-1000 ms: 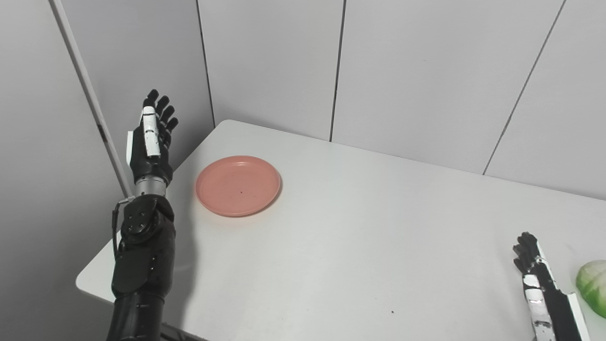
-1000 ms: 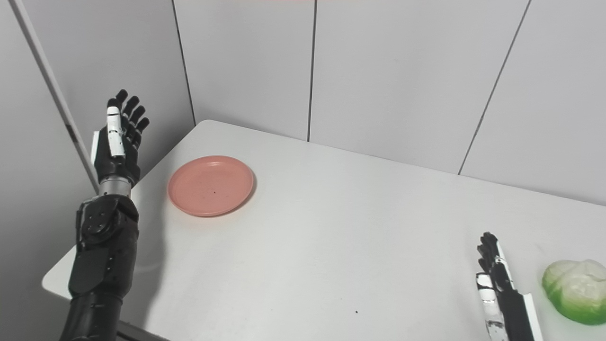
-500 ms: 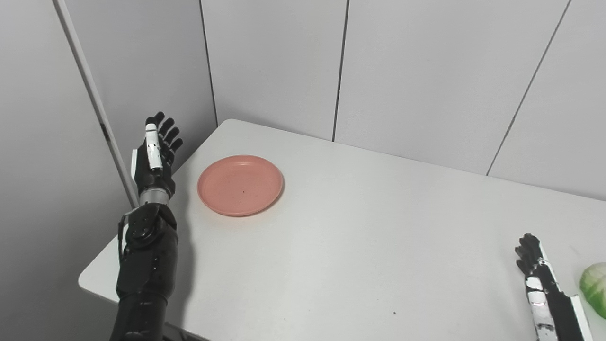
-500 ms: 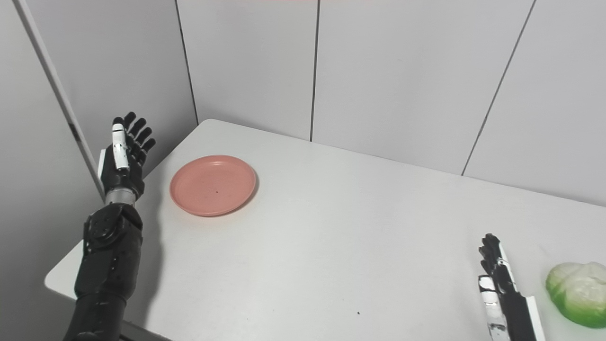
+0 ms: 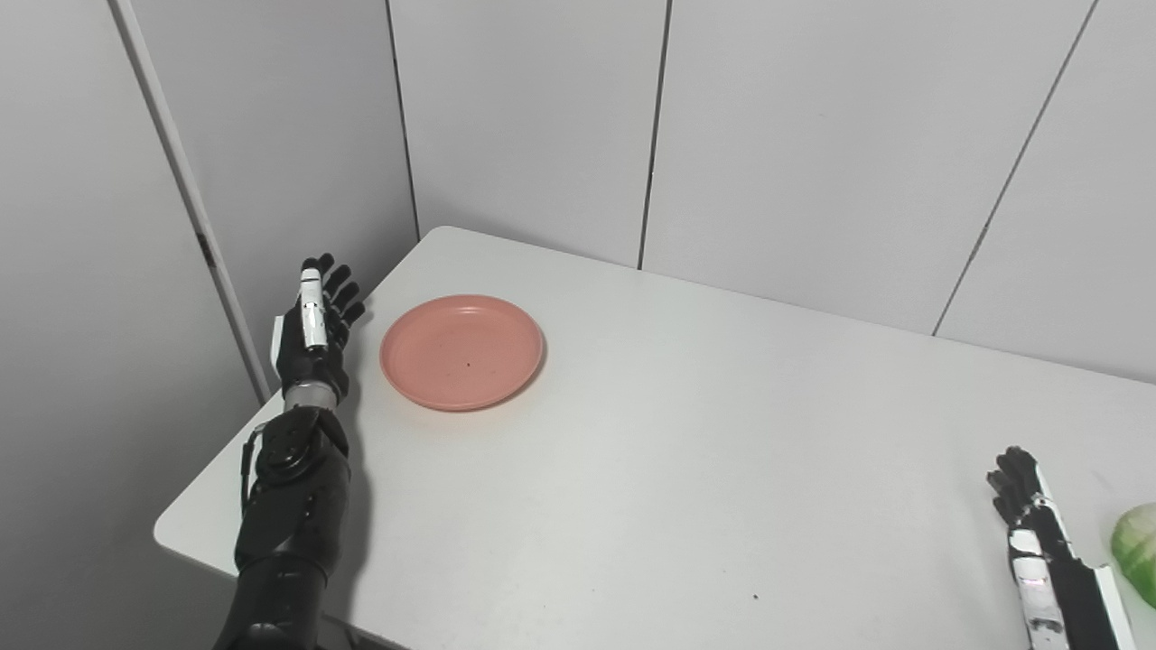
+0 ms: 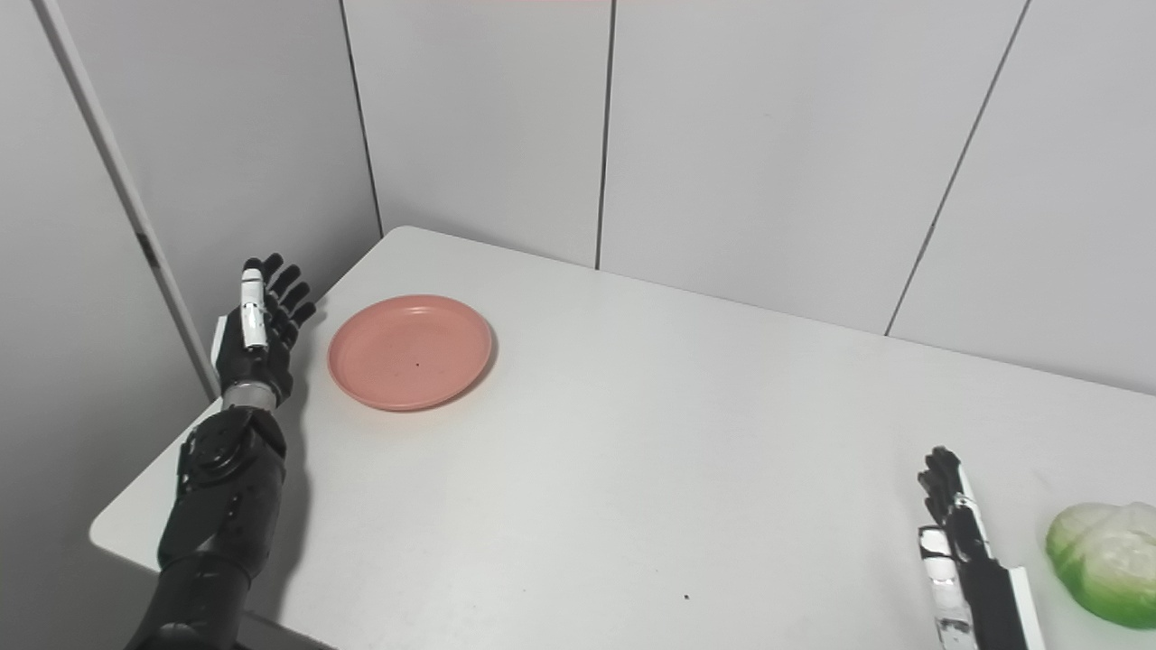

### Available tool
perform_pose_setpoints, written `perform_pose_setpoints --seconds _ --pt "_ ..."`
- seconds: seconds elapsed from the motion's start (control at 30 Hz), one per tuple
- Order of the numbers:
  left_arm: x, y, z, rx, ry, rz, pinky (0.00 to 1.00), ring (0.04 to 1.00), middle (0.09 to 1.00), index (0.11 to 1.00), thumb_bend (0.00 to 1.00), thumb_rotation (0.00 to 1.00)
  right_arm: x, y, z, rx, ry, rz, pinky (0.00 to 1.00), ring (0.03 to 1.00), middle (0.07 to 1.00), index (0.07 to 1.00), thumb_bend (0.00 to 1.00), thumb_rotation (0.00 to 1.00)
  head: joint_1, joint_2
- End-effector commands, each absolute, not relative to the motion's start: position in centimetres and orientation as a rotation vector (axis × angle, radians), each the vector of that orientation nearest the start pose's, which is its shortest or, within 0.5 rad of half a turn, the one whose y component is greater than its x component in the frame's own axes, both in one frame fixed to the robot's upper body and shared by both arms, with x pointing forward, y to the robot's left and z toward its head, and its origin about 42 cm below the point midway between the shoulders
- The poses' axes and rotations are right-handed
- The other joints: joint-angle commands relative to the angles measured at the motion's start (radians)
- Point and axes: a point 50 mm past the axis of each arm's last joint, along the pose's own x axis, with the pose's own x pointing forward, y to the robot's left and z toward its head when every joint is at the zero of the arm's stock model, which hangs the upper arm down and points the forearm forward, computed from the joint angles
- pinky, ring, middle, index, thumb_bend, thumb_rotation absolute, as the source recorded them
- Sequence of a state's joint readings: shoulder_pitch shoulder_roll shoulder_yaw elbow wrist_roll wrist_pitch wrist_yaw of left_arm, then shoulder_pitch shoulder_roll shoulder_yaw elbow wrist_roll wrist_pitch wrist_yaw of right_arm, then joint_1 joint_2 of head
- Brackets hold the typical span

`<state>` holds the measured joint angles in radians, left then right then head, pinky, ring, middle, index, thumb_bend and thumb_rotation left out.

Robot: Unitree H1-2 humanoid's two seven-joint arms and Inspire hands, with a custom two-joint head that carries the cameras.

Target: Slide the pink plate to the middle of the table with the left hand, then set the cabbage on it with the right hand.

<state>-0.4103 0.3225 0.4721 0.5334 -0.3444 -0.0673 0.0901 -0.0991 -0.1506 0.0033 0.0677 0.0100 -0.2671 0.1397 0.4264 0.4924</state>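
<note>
A pink plate (image 5: pixel 461 351) lies flat on the white table (image 5: pixel 686 469) near its far left corner. My left hand (image 5: pixel 314 327) stands open just left of the plate at the table's left edge, fingers pointing forward, not touching the plate. The green and white cabbage (image 6: pixel 1104 562) rests near the table's right front. My right hand (image 6: pixel 957 542) is open, fingers stretched forward, a short way left of the cabbage and apart from it. In the left eye view only a sliver of the cabbage (image 5: pixel 1138 551) shows at the right border.
Grey wall panels (image 5: pixel 813 135) rise right behind the table's far edge, and another panel stands close on the left beside my left arm. The rounded front left corner of the table (image 5: pixel 181 533) lies left of my left forearm.
My left hand has come down and moved right, from well above the table's left edge to beside the plate. The view shifted slightly. The plate, the cabbage and my right hand kept their places.
</note>
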Motion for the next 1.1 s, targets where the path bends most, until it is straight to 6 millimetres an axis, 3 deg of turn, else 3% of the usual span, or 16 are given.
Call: perform_pose_setpoints --seconds 0.0,0.5,0.7,1.07 --pt "39.9 44.4 16.9 -0.197 -0.177 0.529 0.89 0.905 0.906 0.893 0.42 1.0 29.9 -25.3 10.5 -0.154 -0.198 0.152 1.0 0.961 0.967 0.961 0.32 1.0 -0.001 0.002" --pt "40.5 42.9 13.6 -0.198 -0.095 0.472 0.88 0.906 0.904 0.896 0.43 1.0 30.0 -25.2 10.4 -0.157 -0.208 0.159 1.0 0.96 0.964 0.962 0.33 1.0 -0.01 0.009" --pt "41.1 41.6 12.3 -0.19 -0.049 0.468 0.86 0.889 0.888 0.864 0.42 1.0 29.9 -25.1 10.5 -0.16 -0.214 0.162 0.99 0.96 0.965 0.96 0.33 1.0 -0.016 0.013" --pt "41.6 38.1 11.2 -0.221 -0.015 0.372 0.88 0.898 0.904 0.895 0.42 1.0 29.8 -24.9 10.5 -0.165 -0.22 0.167 0.97 0.958 0.964 0.96 0.32 1.0 -0.036 0.03"
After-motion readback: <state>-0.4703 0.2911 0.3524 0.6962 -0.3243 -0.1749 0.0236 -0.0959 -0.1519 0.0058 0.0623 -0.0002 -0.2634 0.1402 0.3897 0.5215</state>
